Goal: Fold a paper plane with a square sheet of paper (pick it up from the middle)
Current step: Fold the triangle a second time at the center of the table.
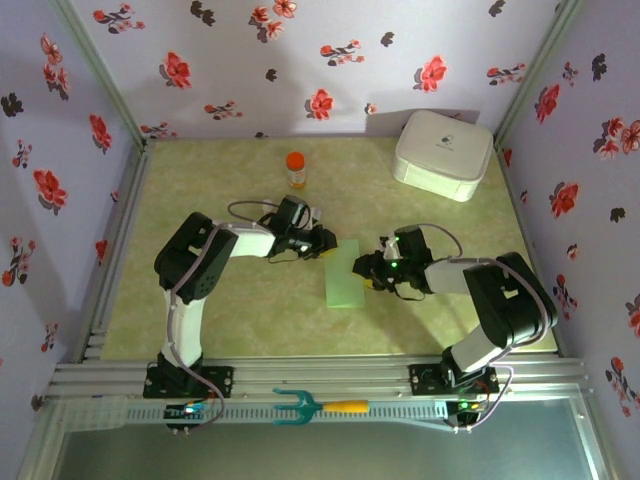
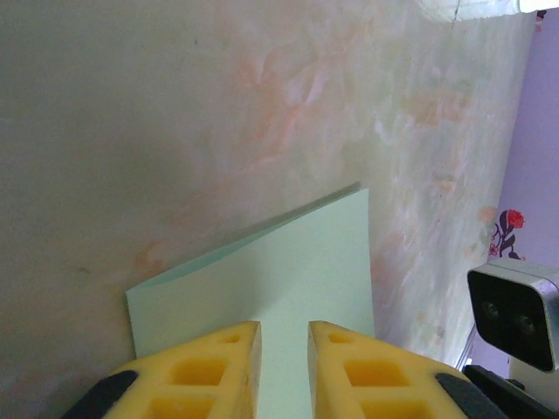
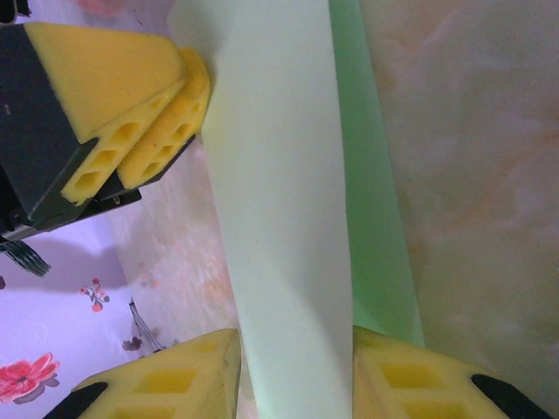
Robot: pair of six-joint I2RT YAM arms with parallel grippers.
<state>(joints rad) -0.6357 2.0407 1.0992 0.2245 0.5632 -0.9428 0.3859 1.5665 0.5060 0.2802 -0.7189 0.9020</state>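
To me the square sheet of paper (image 1: 345, 275) is thin, smooth, matt paper; the white box (image 1: 443, 152) at one o'clock looks glossy plastic.

Left arm (image 1: 215, 255): base bolted at near left, elbow raised, forearm running right toward mid-table. Left wrist (image 1: 293, 222) bent down. Left jaws point right, tips low. In the left wrist view the left fingers (image 2: 218, 367) are yellow and honeycomb-cored, with a narrow gap between them.

Right arm (image 1: 480, 280): base at near right, elbow high, forearm running left. Right wrist (image 1: 412, 250) low, small green light lit. Right jaws point left, facing the left jaws, tips near but apart. Right fingers (image 3: 175, 380) stand clearly wider apart than the left pair.

From the right wrist, the left pair's pads (image 3: 131, 96) appear side-on and close together. From the left wrist, the right wrist's camera housing (image 2: 515, 310) sits at the lower right edge.
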